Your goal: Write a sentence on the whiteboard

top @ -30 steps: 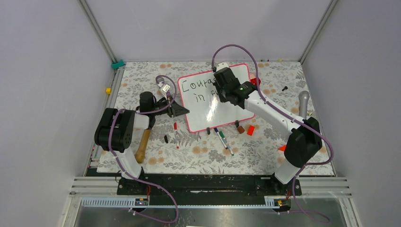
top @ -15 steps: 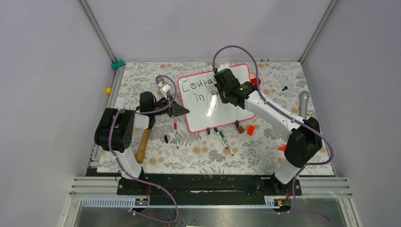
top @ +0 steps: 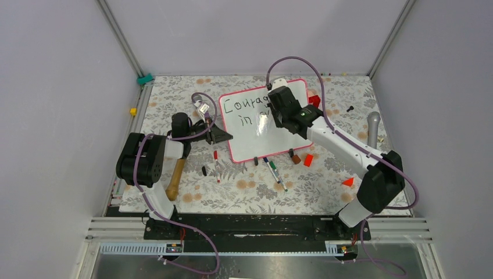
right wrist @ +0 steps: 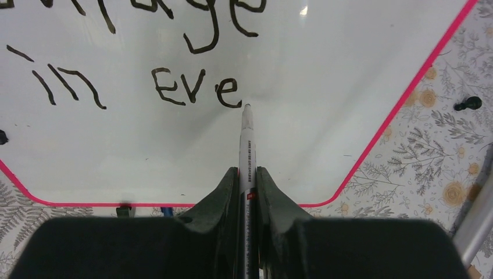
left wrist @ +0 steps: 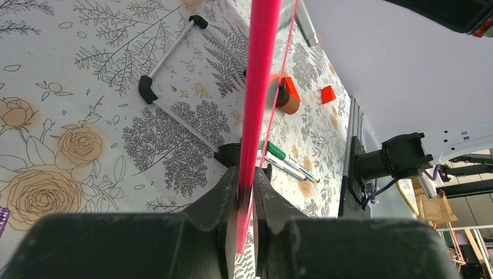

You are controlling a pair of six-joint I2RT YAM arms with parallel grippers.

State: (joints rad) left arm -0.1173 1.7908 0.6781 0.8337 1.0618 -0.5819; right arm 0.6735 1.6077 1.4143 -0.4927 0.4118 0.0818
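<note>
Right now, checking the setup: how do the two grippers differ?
The left gripper clamps the whiteboard by its pink edge; the right gripper clamps a marker. The left gripper sits at the board's side; the right gripper is over its face, beside the sentence. Both are shut.

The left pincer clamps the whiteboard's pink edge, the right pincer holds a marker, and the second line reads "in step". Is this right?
Only the words are wrong: in the right wrist view, the second line of the sentence on the whiteboard reads "in Eve", not "in step".

Left hand (left wrist: 245, 185) and right hand (right wrist: 248, 174) both clenched
</note>
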